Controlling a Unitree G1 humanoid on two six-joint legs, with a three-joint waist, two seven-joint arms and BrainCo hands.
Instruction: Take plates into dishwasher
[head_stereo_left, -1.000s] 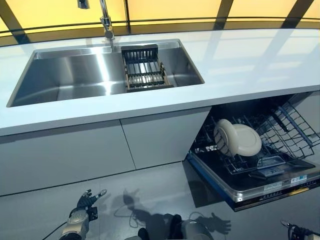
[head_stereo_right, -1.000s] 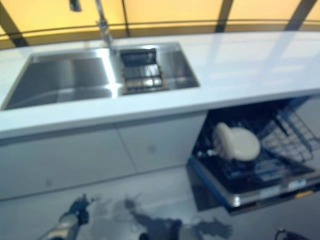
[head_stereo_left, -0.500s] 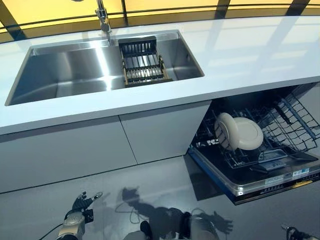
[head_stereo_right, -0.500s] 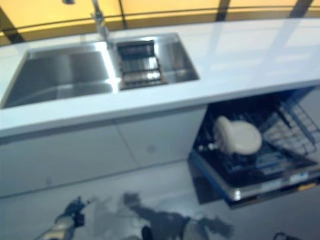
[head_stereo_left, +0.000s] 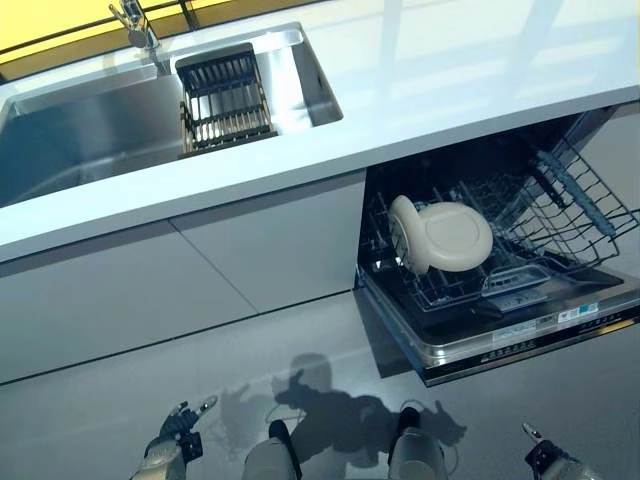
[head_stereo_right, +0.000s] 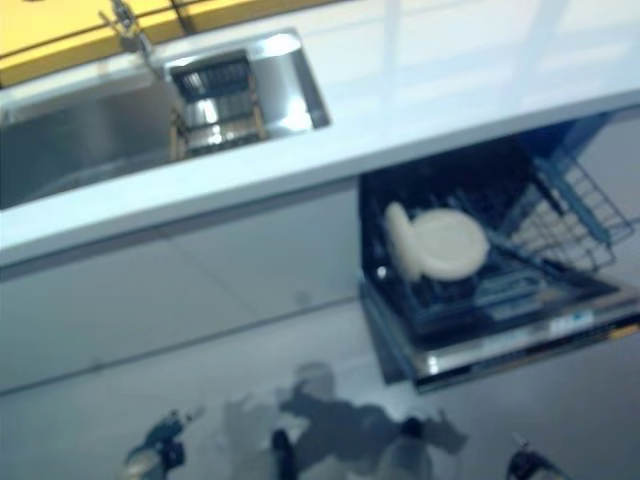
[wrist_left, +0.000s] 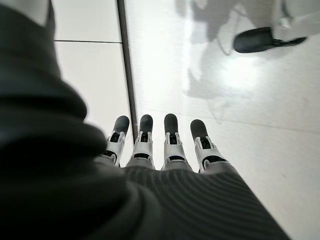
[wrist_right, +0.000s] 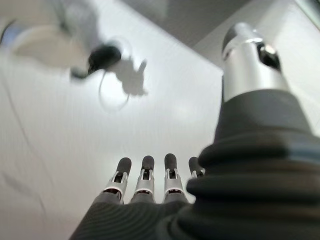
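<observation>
plates (head_stereo_left: 445, 236) in dishwasher rack (head_stereo_left: 560, 215) | left hand (wrist_left: 160, 150), right hand (wrist_right: 145, 187) released, empty, well apart

bright | glare on countertop (head_stereo_left: 480, 70) | right eye view seemingly blurred

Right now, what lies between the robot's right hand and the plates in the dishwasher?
Only bare grey floor, the open dishwasher door and the front edge of the pulled-out dishwasher rack lie between the right hand and the plates, as the left eye view shows.

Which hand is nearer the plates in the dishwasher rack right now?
Right. The right hand hangs low, below the open dishwasher holding the plates. The left hand hangs far to the left, before the cabinet fronts. Both are open and empty.
</observation>
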